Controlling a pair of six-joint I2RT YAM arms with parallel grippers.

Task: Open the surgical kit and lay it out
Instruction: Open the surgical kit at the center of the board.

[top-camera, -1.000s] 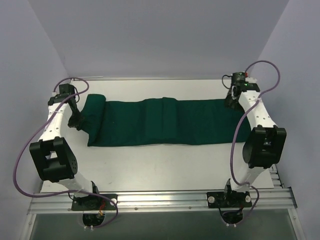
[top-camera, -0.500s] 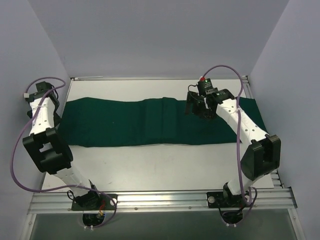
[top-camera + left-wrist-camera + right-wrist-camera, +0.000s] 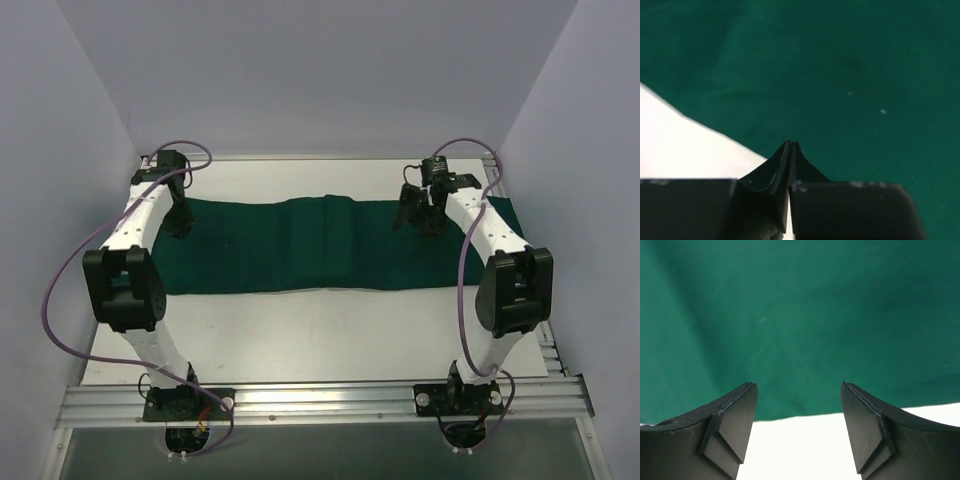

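White table (image 3: 330, 335) is carrying the dark green cloth wrap (image 3: 300, 245), lying as a long band across its far half. Unfolding seems underway; the left gripper (image 3: 790, 146) is hovering over the left end, fingers pressed together, empty, while the right gripper (image 3: 799, 390) is hanging spread over the right. Next likely needs pinching a flap edge

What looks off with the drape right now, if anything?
Nothing looks spilled or torn. The dark green drape lies spread along the table, but a raised folded band crosses its middle, so it is not fully flat there. No tray or instruments are in view.
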